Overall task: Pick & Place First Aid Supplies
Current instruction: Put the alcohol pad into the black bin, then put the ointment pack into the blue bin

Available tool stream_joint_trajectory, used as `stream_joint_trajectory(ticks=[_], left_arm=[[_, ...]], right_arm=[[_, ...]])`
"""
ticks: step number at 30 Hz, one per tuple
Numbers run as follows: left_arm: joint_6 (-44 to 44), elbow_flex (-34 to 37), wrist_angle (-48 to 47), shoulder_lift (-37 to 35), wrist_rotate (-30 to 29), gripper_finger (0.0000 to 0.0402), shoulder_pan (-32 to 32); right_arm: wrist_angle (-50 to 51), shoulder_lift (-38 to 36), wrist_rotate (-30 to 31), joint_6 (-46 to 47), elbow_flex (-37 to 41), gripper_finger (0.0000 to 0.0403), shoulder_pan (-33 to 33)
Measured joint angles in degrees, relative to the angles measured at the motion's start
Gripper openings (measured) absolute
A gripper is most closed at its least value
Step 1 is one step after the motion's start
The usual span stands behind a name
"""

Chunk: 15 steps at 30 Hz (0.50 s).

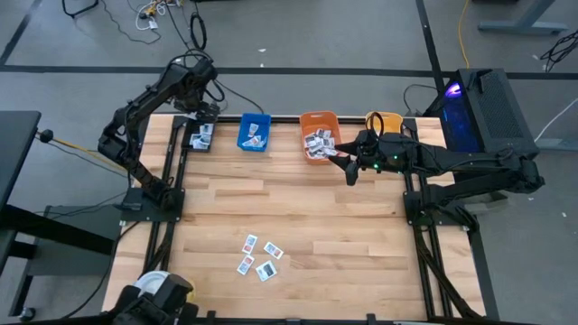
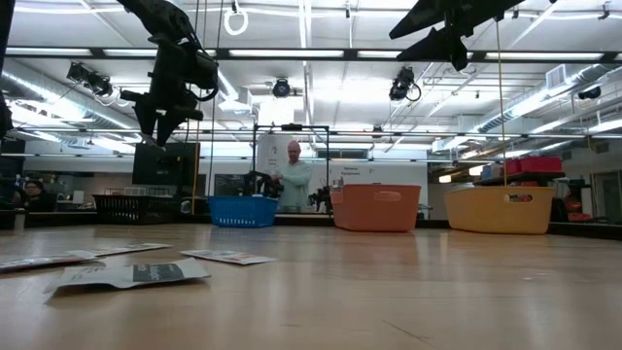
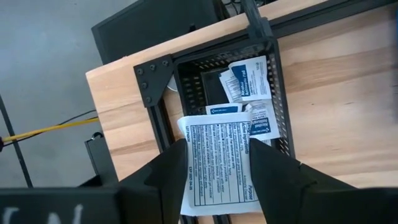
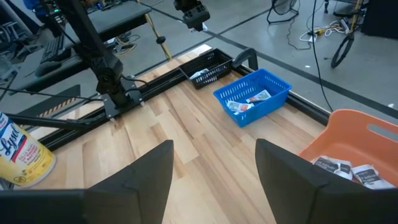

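Observation:
Several first aid supplies, small white packets with blue print [image 1: 257, 257], lie flat on the wooden table [image 1: 343, 244] toward its near side; the low view shows them too [image 2: 131, 274]. My left gripper [image 1: 201, 125] hangs over the black mesh bin [image 3: 186, 87] at the far left corner, opening to release one white packet [image 3: 217, 165]. More packets lie in that bin [image 3: 247, 78]. My right gripper [image 4: 214, 168] stands open and empty in the air beside the orange bin [image 1: 319, 122]. My left gripper is letting go of the white packet between its two fingers, one at each long edge [image 3: 188, 168] near the packet's end. The fingers [image 3: 273, 168] slant down from above. The packet's printed face is toward the wrist camera, and it is clear above the black bin.
Along the far edge stand a blue bin [image 1: 255, 133], the orange bin with packets [image 4: 348, 165] and a yellow bin [image 2: 501, 209]. A canister [image 1: 153, 284] stands at the near left corner. Bare wood lies between the bins and the loose packets. A person [image 2: 293, 175] stands beyond the table.

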<state>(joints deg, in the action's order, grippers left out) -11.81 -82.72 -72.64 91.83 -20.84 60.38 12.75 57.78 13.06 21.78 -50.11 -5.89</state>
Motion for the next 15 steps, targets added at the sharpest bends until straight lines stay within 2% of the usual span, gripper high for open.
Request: stream_joint_trajectory(ticks=[6,15], left_arm=[[-1.03,0.0,-0.01,0.0,-2.3,0.021,0.0],[-1.04,0.0,-0.02,0.0,-1.12,0.0263,-0.01]], right_arm=[[0.0,0.01,0.0,-0.02,0.0,0.0229,-0.01],[0.07,0.01,-0.17,-0.07,0.0,0.0229,0.0]])
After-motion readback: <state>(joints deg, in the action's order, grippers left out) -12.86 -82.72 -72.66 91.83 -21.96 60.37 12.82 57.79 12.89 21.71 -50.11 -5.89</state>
